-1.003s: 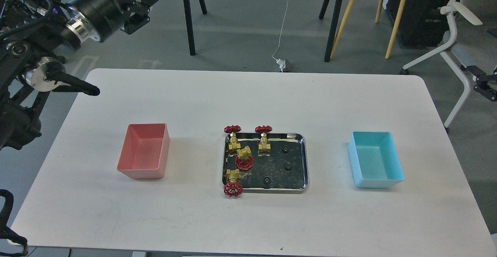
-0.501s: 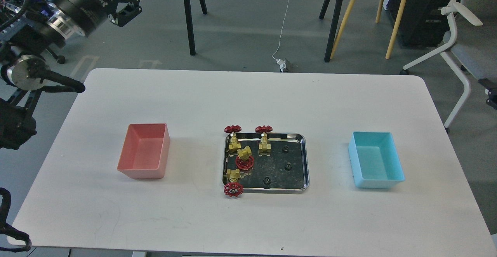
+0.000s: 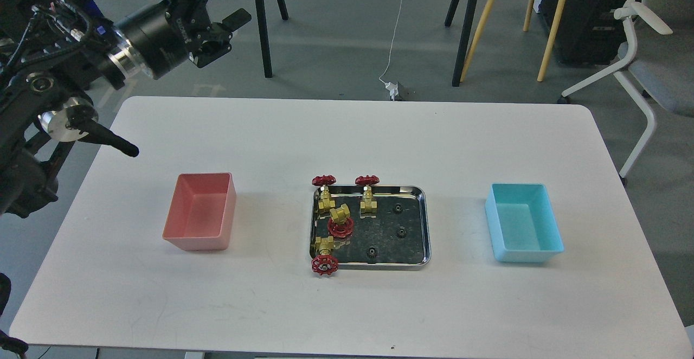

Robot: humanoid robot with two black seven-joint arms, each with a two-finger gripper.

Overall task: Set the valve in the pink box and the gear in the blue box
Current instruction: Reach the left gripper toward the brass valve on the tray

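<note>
Several brass valves with red handwheels lie at the left of a steel tray (image 3: pixel 426 228): one valve (image 3: pixel 324 195) at the back left, one (image 3: pixel 368 196) beside it, one (image 3: pixel 340 220) in the middle, and one (image 3: pixel 324 256) overhanging the front left corner. Three black gears (image 3: pixel 398 207), (image 3: pixel 401 232), (image 3: pixel 372 252) lie on the tray's right half. The pink box (image 3: pixel 201 211) stands empty to the left and the blue box (image 3: pixel 523 222) stands empty to the right. My left gripper (image 3: pixel 225 1) hangs high beyond the table's back left corner, open and empty. My right gripper is out of view.
The white table (image 3: pixel 347 136) holds only the tray and the two boxes. Black and yellow stand legs (image 3: pixel 466 23) and a white cable (image 3: pixel 393 50) are on the floor behind. A grey chair (image 3: pixel 645 50) stands at the right.
My left arm swung up and left, then came back right and lower, with the gripper nearer the table's back edge. A dark part at the right edge has left the view. Tray and boxes are unmoved.
</note>
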